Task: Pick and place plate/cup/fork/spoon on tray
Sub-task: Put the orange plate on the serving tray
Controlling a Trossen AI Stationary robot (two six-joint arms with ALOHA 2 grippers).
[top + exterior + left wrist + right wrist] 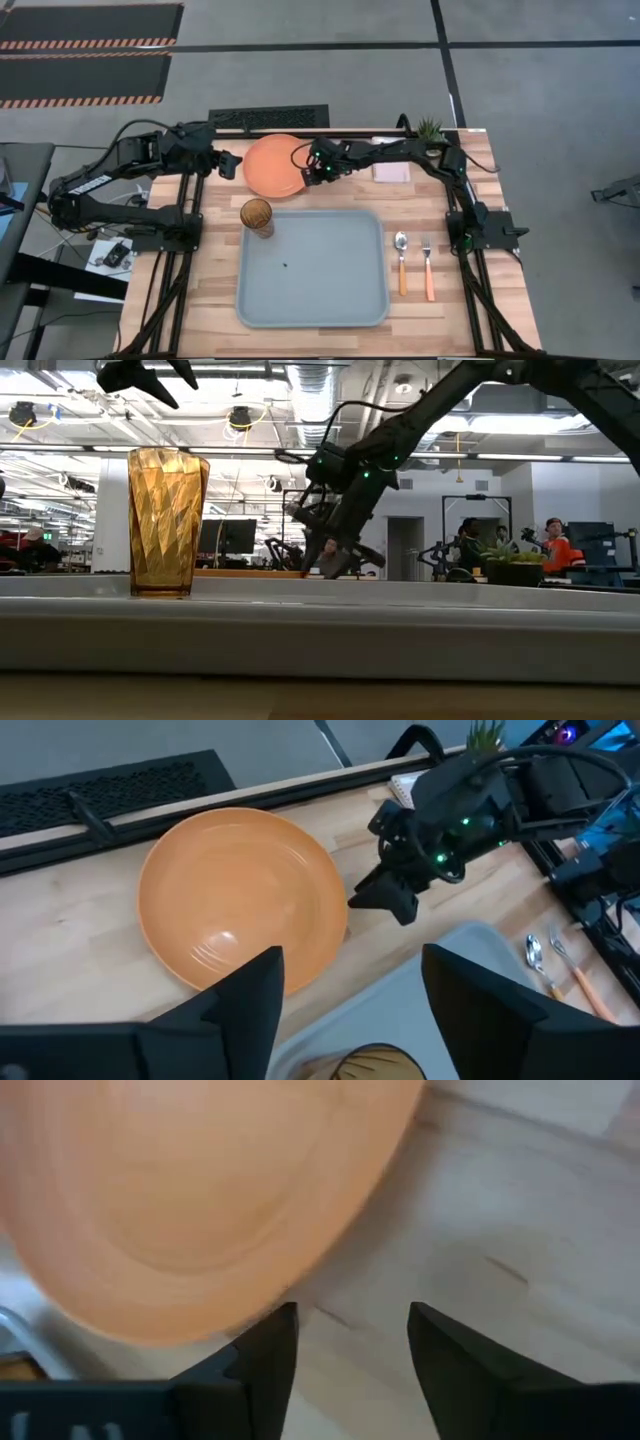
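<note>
While the right gripper (312, 170) hangs with jaws spread just beside the plate (272, 165), its rim lies outside them.

Wood table (460, 330), faceted translucent cup (257, 216), matt tray (310, 270)

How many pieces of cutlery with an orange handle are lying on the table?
2. The spoon and the fork lie side by side on the wood to the right of the tray, the spoon nearer to it. Neither seems hidden.

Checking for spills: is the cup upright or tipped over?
Upright. The cup stands on its base at the tray's corner, its open mouth facing up in the high view.
</note>
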